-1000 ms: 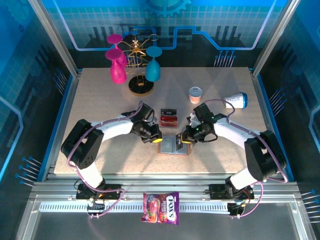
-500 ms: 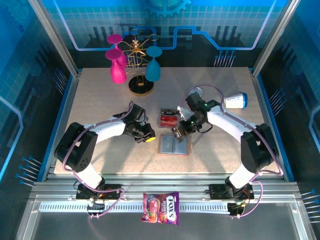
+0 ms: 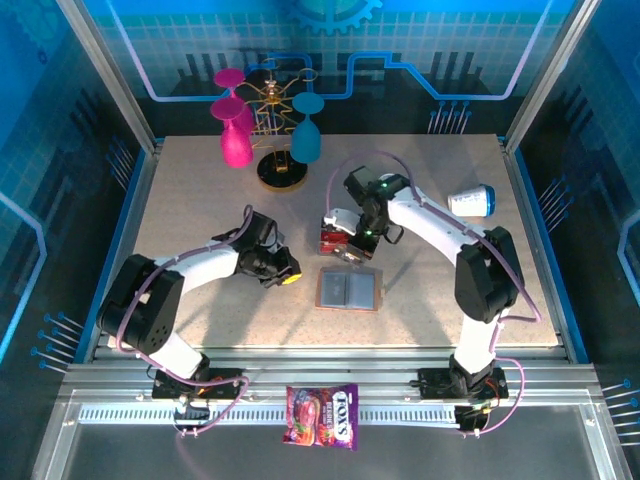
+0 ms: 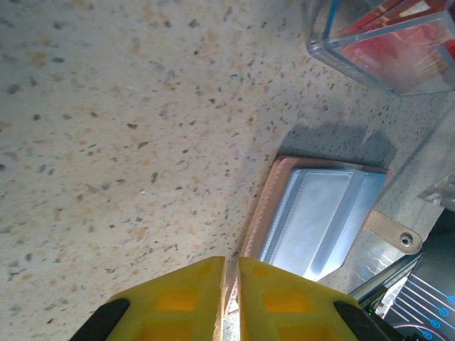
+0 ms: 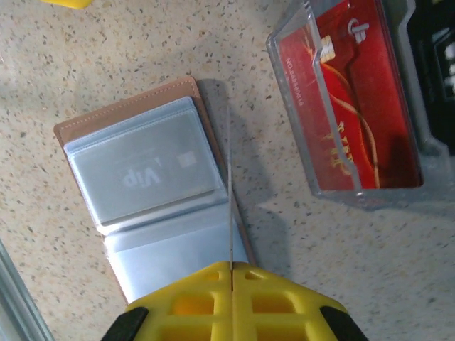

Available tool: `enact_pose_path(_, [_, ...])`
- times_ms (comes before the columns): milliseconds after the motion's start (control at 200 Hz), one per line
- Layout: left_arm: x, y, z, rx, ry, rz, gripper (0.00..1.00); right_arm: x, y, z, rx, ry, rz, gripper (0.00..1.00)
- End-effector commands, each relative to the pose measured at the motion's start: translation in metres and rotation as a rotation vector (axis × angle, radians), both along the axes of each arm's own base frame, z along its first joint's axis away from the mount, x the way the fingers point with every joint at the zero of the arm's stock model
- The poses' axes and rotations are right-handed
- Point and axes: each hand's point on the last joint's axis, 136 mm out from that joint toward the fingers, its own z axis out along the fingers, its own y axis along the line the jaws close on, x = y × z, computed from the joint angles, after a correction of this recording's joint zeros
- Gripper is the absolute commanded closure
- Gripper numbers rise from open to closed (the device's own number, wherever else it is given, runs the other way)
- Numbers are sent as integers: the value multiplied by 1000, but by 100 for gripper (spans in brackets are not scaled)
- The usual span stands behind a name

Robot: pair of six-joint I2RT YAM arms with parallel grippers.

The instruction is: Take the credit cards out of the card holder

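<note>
Closest in, the right gripper has its yellow fingers pressed tight on a credit card, seen edge-on as a thin pale line rising from between them. The left gripper has its fingers drawn almost together, with only a narrow slit left and nothing in it. Under the held card, the card holder lies open and flat on the speckled table, with a tan border around its grey-blue pockets. A grey card marked "Vip" sits in one pocket. Just beside the holder, but apart from it, stands a clear plastic box with red cards inside. From above, the right gripper hovers between the box and the holder, which lies towards the near edge of the table. The left gripper is low to the holder's left, near it but not touching. Further back stands a rack of pink glasses and a teal glass, and a cup lies on its side at the right.
</note>
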Motion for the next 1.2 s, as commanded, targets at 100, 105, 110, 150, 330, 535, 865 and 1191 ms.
enact_pose_path(100, [-5,2,5,-38,-11,7,86,16,1,8,-98,-32,147,100])
enact_pose_path(105, [-4,2,5,-39,-12,7,86,17,1,8,-98,-34,149,100])
enact_pose_path(110, [-5,2,5,-39,-13,7,86,17,1,9,-98,-35,150,100])
enact_pose_path(150, [-6,3,4,-40,-10,10,86,22,2,10,-104,-40,162,100])
enact_pose_path(330, [-6,6,4,-46,-12,22,86,40,9,17,-123,-55,196,100])
enact_pose_path(535, [-8,10,2,-49,-8,28,86,59,12,24,-132,-60,206,100])
enact_pose_path(865, [-9,14,0,-53,1,36,86,82,16,24,-152,-81,232,100])
enact_pose_path(1191, [-8,17,0,-55,4,43,86,95,12,13,-183,-83,261,100])
